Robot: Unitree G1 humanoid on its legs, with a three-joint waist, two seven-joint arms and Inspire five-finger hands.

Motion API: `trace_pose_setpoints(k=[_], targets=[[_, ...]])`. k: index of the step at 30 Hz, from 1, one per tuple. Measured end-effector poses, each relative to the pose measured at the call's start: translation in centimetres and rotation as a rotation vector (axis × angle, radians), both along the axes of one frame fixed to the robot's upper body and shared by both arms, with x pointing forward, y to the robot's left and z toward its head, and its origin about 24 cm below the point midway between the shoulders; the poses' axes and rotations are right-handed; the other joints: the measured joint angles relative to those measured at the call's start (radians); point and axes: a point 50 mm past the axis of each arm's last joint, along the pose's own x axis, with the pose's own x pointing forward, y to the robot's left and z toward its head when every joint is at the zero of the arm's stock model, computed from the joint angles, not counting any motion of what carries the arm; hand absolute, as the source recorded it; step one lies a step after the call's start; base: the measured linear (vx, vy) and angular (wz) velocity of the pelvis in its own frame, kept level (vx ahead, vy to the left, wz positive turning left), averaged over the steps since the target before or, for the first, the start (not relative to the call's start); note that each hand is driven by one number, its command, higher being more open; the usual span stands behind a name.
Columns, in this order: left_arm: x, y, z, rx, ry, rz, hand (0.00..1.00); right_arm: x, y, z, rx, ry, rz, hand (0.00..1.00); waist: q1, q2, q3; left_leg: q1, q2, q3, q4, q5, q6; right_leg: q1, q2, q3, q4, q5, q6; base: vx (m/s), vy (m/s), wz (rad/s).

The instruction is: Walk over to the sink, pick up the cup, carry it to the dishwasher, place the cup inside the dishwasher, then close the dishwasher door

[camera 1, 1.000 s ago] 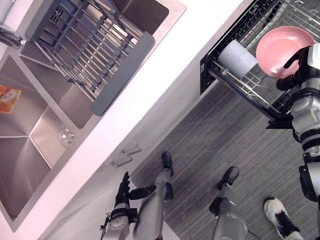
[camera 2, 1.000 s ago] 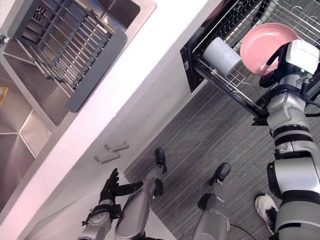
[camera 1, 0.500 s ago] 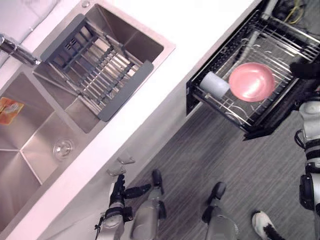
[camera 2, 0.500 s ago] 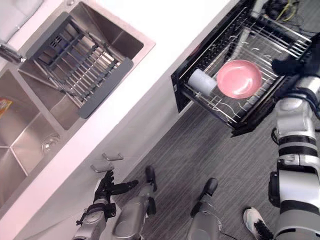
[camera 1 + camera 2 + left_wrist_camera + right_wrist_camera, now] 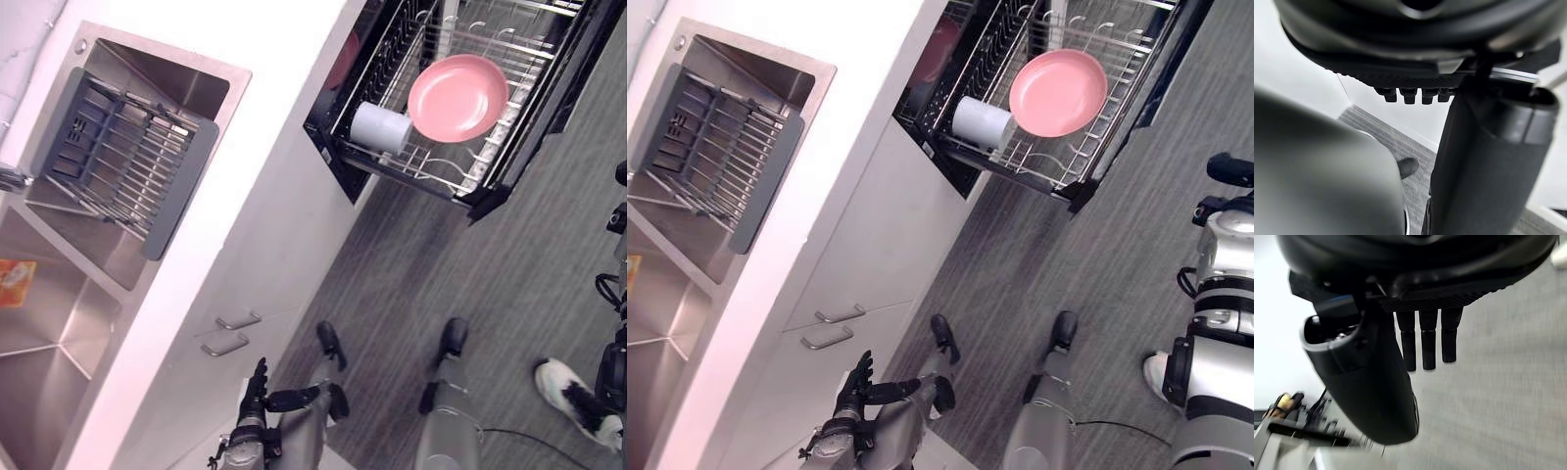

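The right hand (image 5: pixel 1229 168) hangs over the grey floor (image 5: pixel 470 274), fingers (image 5: pixel 1422 340) straight and apart, holding nothing. The left hand (image 5: pixel 255 390) is low by the cabinet drawers (image 5: pixel 227 333), fingers extended and also empty. The cup (image 5: pixel 380 127) sits in the open dishwasher's (image 5: pixel 328 147) pulled-out wire rack (image 5: pixel 441 171), touching a pink bowl (image 5: pixel 458 96), well apart from both hands. The sink (image 5: pixel 147 59) holds a grey drainer basket (image 5: pixel 181 186). The left eye view takes in an orange packet (image 5: pixel 15 282) in the neighbouring basin.
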Motion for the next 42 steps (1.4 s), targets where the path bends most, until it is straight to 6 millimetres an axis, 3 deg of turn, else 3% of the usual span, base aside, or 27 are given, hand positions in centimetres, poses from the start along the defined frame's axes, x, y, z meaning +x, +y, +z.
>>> trace_pose_setpoints(k=[6,9,16,19,23,24,29,32,33,34,36,37,38,40,42], targets=[[0.3,-0.9,0.3,-0.041,-0.041,-0.027,1.00,0.4,0.7,1.5,-0.042,-0.074,0.079,0.00,0.009,0.013,-0.010,-0.012,-0.059,-0.118,0.000,-0.002,-0.001,0.001,-0.077,-0.053,0.084,-0.037,0.031,0.01,0.050,0.39],[0.1,-1.0,0.3,-0.073,-0.045,-0.027,1.00,0.0,-0.2,1.5,-0.048,-0.046,0.028,0.00,0.011,0.019,-0.014,-0.013,-0.097,-0.162,0.000,-0.005,0.000,0.009,-0.133,-0.085,0.142,-0.063,0.052,-0.02,0.068,0.56],[-2.9,-0.8,-0.5,-0.178,-0.030,-0.010,1.00,-0.7,-1.9,1.5,-0.050,0.039,-0.048,0.00,0.002,0.050,-0.038,0.037,-0.183,-0.304,0.000,0.004,0.012,0.133,-0.242,-0.222,0.247,-0.137,0.095,0.01,0.020,0.62],[-3.4,-0.4,-0.5,-0.196,-0.040,-0.006,1.00,0.2,-1.2,2.0,-0.126,0.108,-0.037,0.00,0.003,0.050,-0.038,0.061,-0.201,-0.357,0.000,0.017,0.030,0.176,-0.279,-0.279,0.324,-0.191,0.105,0.01,-0.076,0.60],[-4.3,-0.3,-0.6,-0.266,-0.033,0.018,1.00,2.1,0.2,3.3,-0.177,0.191,0.060,0.00,0.018,0.050,-0.039,0.109,-0.222,-0.400,0.001,0.018,0.031,0.254,-0.316,-0.340,0.386,-0.246,0.112,0.01,-0.103,0.42],[-4.4,-0.3,-0.7,-0.272,-0.029,0.017,1.00,2.3,0.4,3.4,-0.177,0.195,0.082,1.00,0.021,0.051,-0.039,0.116,-0.223,-0.404,0.001,0.018,0.031,0.267,-0.316,-0.350,0.387,-0.249,0.114,0.03,-0.107,0.32],[-5.8,-0.5,-1.4,-0.304,0.042,0.010,1.00,3.8,2.0,3.1,-0.195,0.211,0.224,1.00,0.055,0.049,-0.038,0.159,-0.218,-0.408,0.001,0.018,0.031,0.354,-0.304,-0.408,0.377,-0.266,0.112,0.03,-0.098,0.20],[-5.9,-0.4,-1.6,-0.328,0.053,0.054,1.00,3.6,1.7,0.5,-0.077,0.164,0.256,1.00,0.056,0.036,-0.028,0.183,-0.196,-0.393,0.001,0.017,0.030,0.389,-0.271,-0.416,0.349,-0.265,0.111,0.01,-0.089,-0.05],[-6.0,-0.3,-1.8,-0.336,0.060,0.077,1.00,3.5,2.1,-1.9,0.012,0.082,0.308,1.00,0.057,0.024,-0.018,0.192,-0.176,-0.372,0.000,0.015,0.028,0.401,-0.248,-0.416,0.335,-0.265,0.109,-0.02,-0.083,-0.14],[-6.0,-0.3,-1.8,-0.340,0.061,0.087,1.00,3.4,2.3,-3.0,0.057,0.053,0.330,1.00,0.057,0.022,-0.017,0.195,-0.167,-0.365,0.000,0.014,0.027,0.405,-0.238,-0.415,0.332,-0.266,0.107,-0.03,-0.102,-0.15],[-6.2,-0.2,-2.0,-0.342,0.070,0.102,1.00,2.7,2.8,-7.5,0.178,0.065,0.369,1.00,0.058,0.017,-0.015,0.207,-0.140,-0.353,-0.003,0.008,0.019,0.417,-0.208,-0.414,0.321,-0.269,0.101,-0.04,-0.104,-0.12],[-6.4,0.0,-2.1,-0.348,0.073,0.129,1.00,1.6,3.3,-11.8,0.281,0.126,0.389,1.00,0.059,0.009,-0.013,0.210,-0.116,-0.353,-0.004,0.007,0.017,0.423,-0.177,-0.415,0.302,-0.265,0.092,-0.04,-0.118,-0.11],[-6.4,0.2,-2.1,-0.348,0.072,0.138,1.00,1.1,3.5,-13.4,0.325,0.149,0.392,1.00,0.060,0.003,-0.011,0.208,-0.107,-0.352,-0.005,0.007,0.014,0.424,-0.164,-0.414,0.294,-0.262,0.088,-0.05,-0.143,-0.14],[-6.4,1.3,-2.1,-0.363,0.056,0.176,1.00,-2.5,4.9,-20.8,0.513,0.252,0.368,1.00,0.063,-0.042,-0.009,0.195,-0.075,-0.356,-0.005,0.002,-0.001,0.424,-0.123,-0.418,0.261,-0.255,0.078,-0.03,-0.122,-0.04],[-6.8,2.7,-2.3,-0.356,0.066,0.216,1.00,-6.0,6.4,-25.7,0.651,0.311,0.319,1.00,0.065,-0.088,-0.018,0.189,-0.074,-0.360,-0.005,-0.006,-0.011,0.430,-0.113,-0.431,0.252,-0.255,0.077,0.00,-0.087,0.13]])
